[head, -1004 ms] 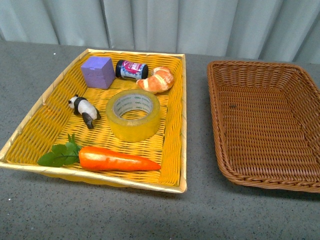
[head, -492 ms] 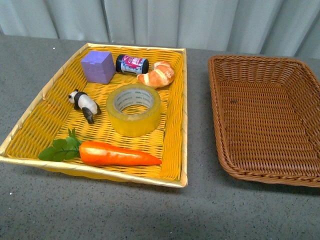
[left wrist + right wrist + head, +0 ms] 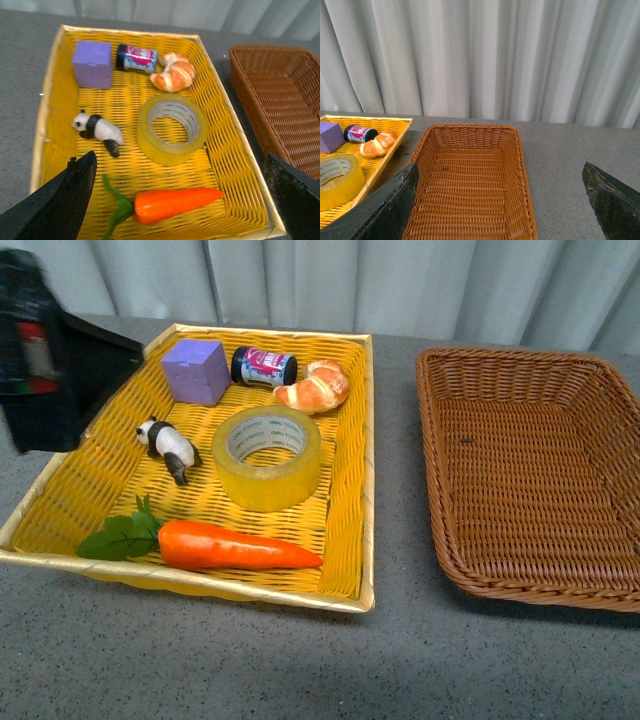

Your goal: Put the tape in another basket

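Observation:
The yellow tape roll (image 3: 267, 457) lies flat in the middle of the bright yellow tray basket (image 3: 355, 450). It also shows in the left wrist view (image 3: 173, 129) and the right wrist view (image 3: 337, 181). The brown wicker basket (image 3: 600, 585) stands empty to the right, also seen in the right wrist view (image 3: 470, 190). My left arm (image 3: 50, 350) has come in at the far left, above the tray's left edge. My left gripper (image 3: 180, 200) is open and empty, hovering above the carrot end of the tray. My right gripper (image 3: 502, 200) is open and empty, short of the brown basket.
The yellow tray also holds a purple cube (image 3: 196, 371), a dark jar (image 3: 264, 368), a croissant (image 3: 315, 390), a toy panda (image 3: 168, 452) and a carrot (image 3: 235, 546). A grey curtain (image 3: 400, 285) hangs behind the grey table (image 3: 300, 660).
My left arm has entered the front view at the far left, over the tray's left side. The objects and baskets have not moved in the last half second.

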